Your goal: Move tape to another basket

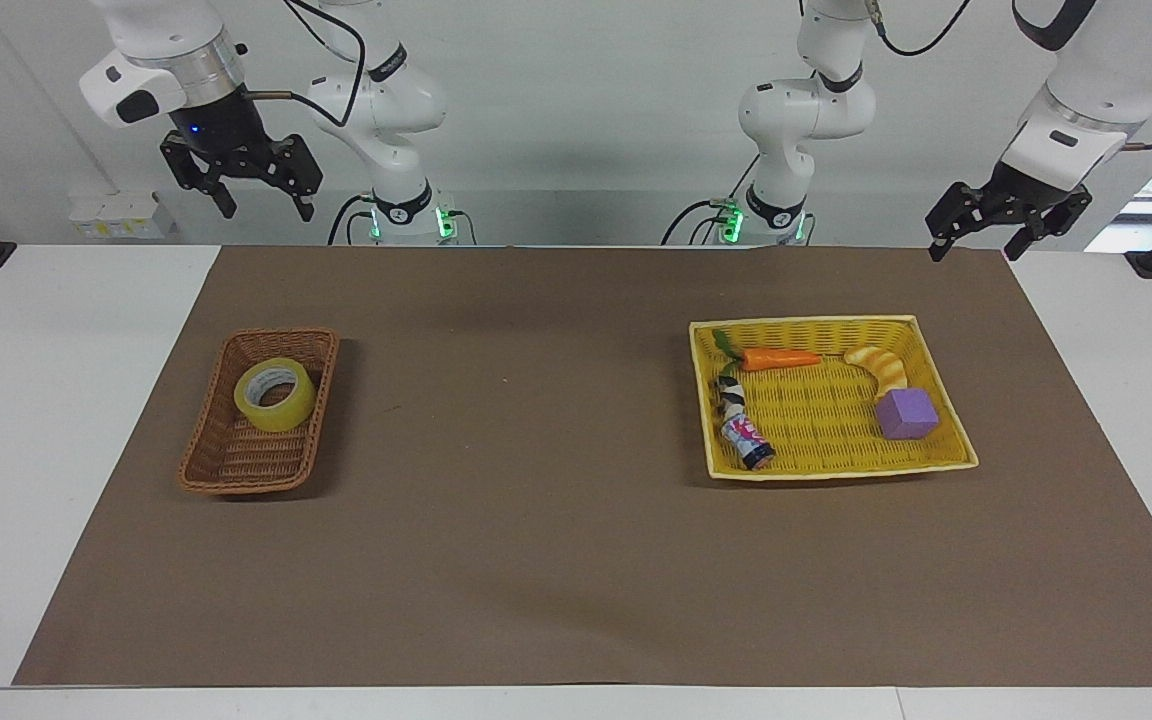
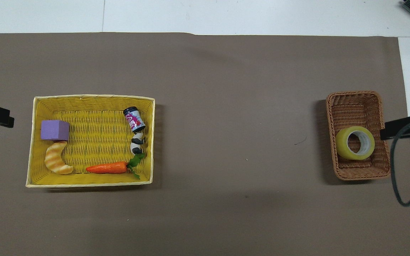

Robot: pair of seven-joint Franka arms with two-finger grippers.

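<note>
The yellow tape [image 1: 275, 394] [image 2: 355, 143] lies flat inside the brown wicker basket [image 1: 208, 468] [image 2: 354, 98], at the right arm's end of the mat. My right gripper [image 1: 265, 209] hangs open and empty, high over the right arm's end of the table, just past the basket's outer side. One of its fingers [image 2: 393, 129] shows beside the basket in the overhead view. My left gripper [image 1: 974, 248] waits open and empty, high over the mat's edge at the left arm's end.
A flat yellow tray basket [image 1: 926, 330] [image 2: 30, 142] lies toward the left arm's end. It holds a carrot [image 1: 778, 358], a croissant [image 1: 880, 367], a purple block [image 1: 906, 414] and a small can [image 1: 744, 436]. Brown mat [image 1: 536, 450] lies between the baskets.
</note>
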